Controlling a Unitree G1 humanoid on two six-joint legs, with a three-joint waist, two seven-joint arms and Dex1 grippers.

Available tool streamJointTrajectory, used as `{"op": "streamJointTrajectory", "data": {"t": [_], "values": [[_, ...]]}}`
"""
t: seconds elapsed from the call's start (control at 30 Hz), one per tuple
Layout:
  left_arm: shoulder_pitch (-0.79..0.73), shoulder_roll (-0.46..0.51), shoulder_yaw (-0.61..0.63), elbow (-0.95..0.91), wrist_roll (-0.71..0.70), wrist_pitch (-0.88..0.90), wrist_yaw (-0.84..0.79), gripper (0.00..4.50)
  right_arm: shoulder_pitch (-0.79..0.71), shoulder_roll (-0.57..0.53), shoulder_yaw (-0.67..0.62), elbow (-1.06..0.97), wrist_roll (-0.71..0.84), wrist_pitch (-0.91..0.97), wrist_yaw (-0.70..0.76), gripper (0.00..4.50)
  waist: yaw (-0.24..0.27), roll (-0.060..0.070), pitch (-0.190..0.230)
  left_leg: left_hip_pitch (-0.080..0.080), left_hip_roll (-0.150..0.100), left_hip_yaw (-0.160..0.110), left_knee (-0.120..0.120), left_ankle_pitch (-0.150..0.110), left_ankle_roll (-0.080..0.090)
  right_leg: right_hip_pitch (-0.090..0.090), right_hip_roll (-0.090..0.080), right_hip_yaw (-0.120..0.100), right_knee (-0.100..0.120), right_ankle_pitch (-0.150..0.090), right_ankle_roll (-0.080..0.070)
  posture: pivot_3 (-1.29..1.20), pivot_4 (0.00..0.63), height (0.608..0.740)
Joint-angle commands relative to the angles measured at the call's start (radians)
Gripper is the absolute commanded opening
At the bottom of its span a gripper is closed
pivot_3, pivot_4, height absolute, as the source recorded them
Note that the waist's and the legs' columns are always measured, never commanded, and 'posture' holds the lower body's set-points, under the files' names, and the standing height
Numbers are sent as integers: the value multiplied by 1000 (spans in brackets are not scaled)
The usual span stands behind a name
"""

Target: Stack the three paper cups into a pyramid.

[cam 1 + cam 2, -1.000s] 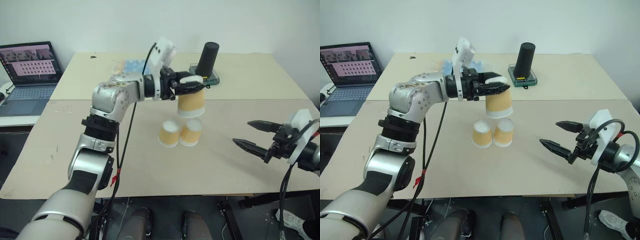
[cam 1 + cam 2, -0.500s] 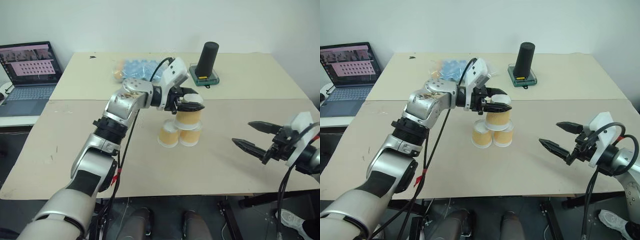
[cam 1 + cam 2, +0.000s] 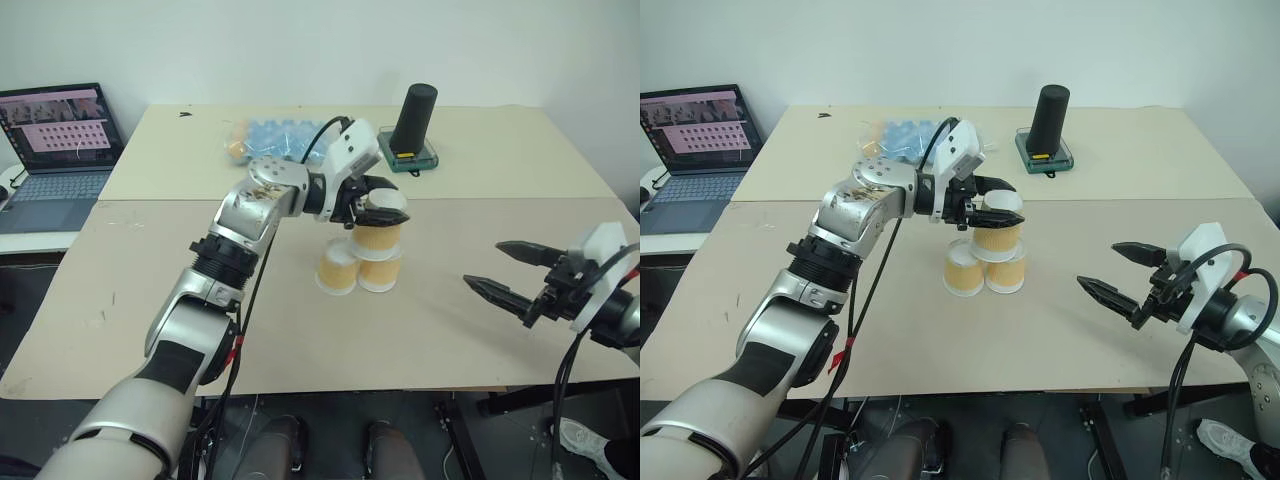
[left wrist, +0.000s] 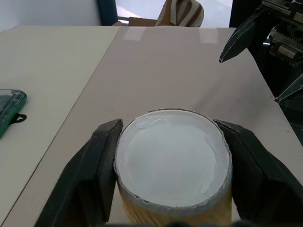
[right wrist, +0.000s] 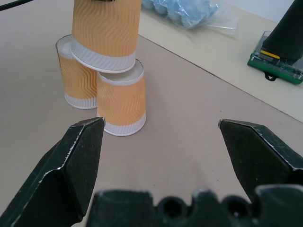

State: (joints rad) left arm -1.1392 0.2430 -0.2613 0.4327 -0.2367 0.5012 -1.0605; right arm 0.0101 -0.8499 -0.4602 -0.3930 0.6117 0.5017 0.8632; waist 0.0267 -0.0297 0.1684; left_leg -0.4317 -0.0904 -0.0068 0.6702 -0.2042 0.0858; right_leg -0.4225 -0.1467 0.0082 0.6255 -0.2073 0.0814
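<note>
The left gripper [image 3: 997,211] has its two black fingers [image 4: 97,165] on either side of a small tapered paper cup with tan-orange ribbed sides, turned upside down so its white base faces up, the top cup [image 3: 378,232]. In the left wrist view the finger pads sit right against the cup's sides, and whether they are pressing or only just beside it cannot be told. This cup rests on two matching upside-down cups, the lower cups [image 5: 120,101], which stand touching side by side, so the pyramid's two-below, one-above shape is in place.

The step in hand looks like the release. To do it well, the fingers should spread evenly and fully clear both sides, then the hand should draw straight away without dragging the light cup or brushing the pair beneath. In the right wrist view the top cup's rim bridges both bases but seems to sit somewhat toward one of them, so a sideways nudge could topple it.

The right gripper [image 3: 508,269] hovers well apart to the right, jaws spread wide and empty.

Everything stands on a beige table [image 3: 450,340]. Farther back are a tall black cylinder [image 3: 414,118] on a green tray, a clear bag of blue items [image 3: 275,134], and an open laptop [image 3: 55,140] off to the left, before a plain white wall.
</note>
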Motion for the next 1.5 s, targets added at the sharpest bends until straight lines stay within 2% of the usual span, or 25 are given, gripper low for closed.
{"op": "streamJointTrajectory", "data": {"t": [0.03,1.5], "values": [[-10,-2,15,-16,2,-7,-3,4470,-18,-15,-42,-20,11,-10,-6,4500,0,0,0,0,0,0,0,0,0,0,0,0,0,0,0,0,150,726],[-47,33,107,-98,-45,67,9,4470,-71,-29,-2,27,-7,-14,25,4500,-4,0,0,0,0,0,0,0,0,0,0,0,1,0,0,0,150,726]]}}
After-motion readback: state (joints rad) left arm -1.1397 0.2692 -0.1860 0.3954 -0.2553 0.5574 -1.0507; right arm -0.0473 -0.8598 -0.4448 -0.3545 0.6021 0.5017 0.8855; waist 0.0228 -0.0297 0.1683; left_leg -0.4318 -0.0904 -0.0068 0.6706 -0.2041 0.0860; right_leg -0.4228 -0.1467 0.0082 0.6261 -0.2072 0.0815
